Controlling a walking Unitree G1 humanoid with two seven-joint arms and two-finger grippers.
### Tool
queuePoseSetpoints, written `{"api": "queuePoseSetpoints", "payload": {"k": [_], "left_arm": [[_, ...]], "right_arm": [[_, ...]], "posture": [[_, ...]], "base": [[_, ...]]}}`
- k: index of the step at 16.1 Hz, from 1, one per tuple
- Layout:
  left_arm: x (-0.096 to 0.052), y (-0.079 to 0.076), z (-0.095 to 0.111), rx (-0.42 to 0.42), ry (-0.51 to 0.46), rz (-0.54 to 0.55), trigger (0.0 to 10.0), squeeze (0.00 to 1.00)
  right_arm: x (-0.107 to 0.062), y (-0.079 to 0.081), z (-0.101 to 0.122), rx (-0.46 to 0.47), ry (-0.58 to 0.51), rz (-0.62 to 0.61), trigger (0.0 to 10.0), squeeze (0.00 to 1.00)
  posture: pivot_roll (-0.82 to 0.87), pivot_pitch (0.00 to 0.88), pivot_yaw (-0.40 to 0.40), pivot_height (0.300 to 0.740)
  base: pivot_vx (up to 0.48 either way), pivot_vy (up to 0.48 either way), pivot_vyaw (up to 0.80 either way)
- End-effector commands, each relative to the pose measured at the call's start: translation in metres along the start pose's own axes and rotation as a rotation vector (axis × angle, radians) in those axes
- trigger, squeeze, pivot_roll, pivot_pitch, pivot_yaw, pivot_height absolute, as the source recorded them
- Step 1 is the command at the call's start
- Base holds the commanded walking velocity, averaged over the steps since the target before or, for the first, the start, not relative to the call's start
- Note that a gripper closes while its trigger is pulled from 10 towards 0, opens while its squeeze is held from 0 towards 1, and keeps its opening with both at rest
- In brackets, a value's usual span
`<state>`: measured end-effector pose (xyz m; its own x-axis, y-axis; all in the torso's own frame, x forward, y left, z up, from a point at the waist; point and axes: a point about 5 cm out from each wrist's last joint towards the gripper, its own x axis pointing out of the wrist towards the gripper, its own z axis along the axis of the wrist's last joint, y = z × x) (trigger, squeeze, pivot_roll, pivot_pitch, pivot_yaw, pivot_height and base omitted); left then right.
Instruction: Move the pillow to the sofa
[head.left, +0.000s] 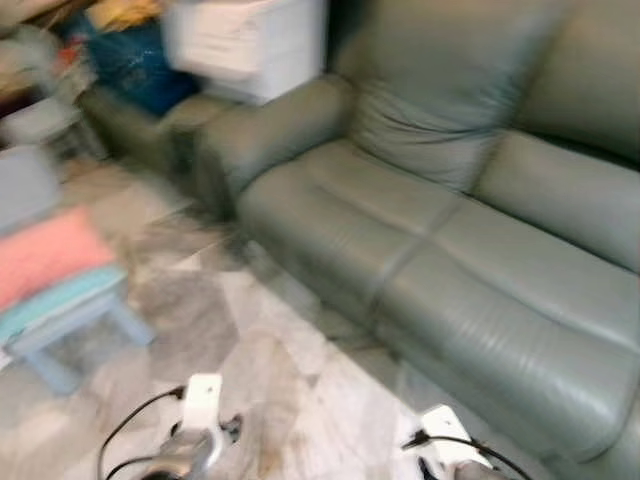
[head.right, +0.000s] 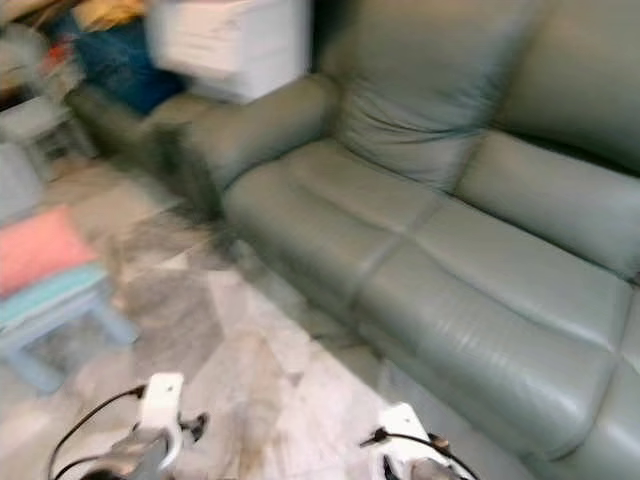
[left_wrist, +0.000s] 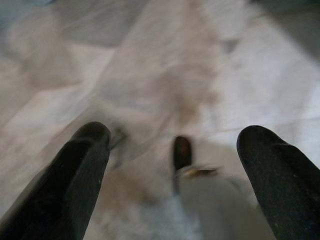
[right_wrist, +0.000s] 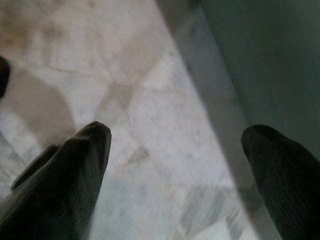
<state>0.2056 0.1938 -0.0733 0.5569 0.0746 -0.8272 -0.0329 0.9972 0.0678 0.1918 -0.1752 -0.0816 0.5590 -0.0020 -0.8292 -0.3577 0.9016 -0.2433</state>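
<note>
A pink pillow (head.left: 45, 255) lies on a light blue chair (head.left: 70, 310) at the left, across the floor from the green leather sofa (head.left: 450, 260). A green cushion (head.left: 430, 110) leans against the sofa's back. Both arms hang low at the bottom edge, the left arm (head.left: 200, 430) over the marble floor and the right arm (head.left: 450, 450) close to the sofa's front. My left gripper (left_wrist: 175, 137) is open over bare floor, holding nothing. My right gripper (right_wrist: 175, 132) is open too, with the floor and the sofa's base beyond it. The eye views are blurred.
A white drawer unit (head.left: 250, 40) and a blue bag (head.left: 135, 60) stand behind the sofa's armrest. A second green seat (head.left: 130, 120) sits at the back left. A grey backrest (head.left: 25, 185) stands at the back of the chair. Marble floor (head.left: 260, 340) stretches between chair and sofa.
</note>
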Motion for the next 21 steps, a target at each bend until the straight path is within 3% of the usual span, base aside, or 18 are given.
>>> {"api": "queuePoseSetpoints", "payload": {"k": [1,5,8,21], "left_arm": [[0.0006,-0.002,0.0072,0.032,-0.023,0.006,10.0,0.0],[0.0002,-0.0013,0.0112,0.018,-0.078,0.011,10.0,0.0],[0.0004,-0.0035,0.0086,0.002,-0.046,-0.034,10.0,0.0],[0.0003,-0.0025,0.0076,0.022,-0.047,-0.026,10.0,0.0]], "right_arm": [[-0.0008,0.0046,-0.0055,-0.004,0.016,0.017,10.0,0.0],[-0.0006,0.0059,-0.0049,-0.01,0.016,0.018,10.0,0.0],[-0.0007,0.0071,-0.0055,-0.012,0.018,0.021,10.0,0.0],[-0.0008,0.0091,-0.0057,-0.052,0.017,0.033,10.0,0.0]], "posture": [[-0.02,0.038,0.022,0.74],[-0.02,0.038,0.023,0.74],[-0.02,0.037,0.027,0.74],[-0.01,0.027,0.024,0.74]], "base": [[0.0,0.0,0.8],[0.0,0.0,0.8],[0.0,0.0,0.8],[0.0,0.0,0.8]]}}
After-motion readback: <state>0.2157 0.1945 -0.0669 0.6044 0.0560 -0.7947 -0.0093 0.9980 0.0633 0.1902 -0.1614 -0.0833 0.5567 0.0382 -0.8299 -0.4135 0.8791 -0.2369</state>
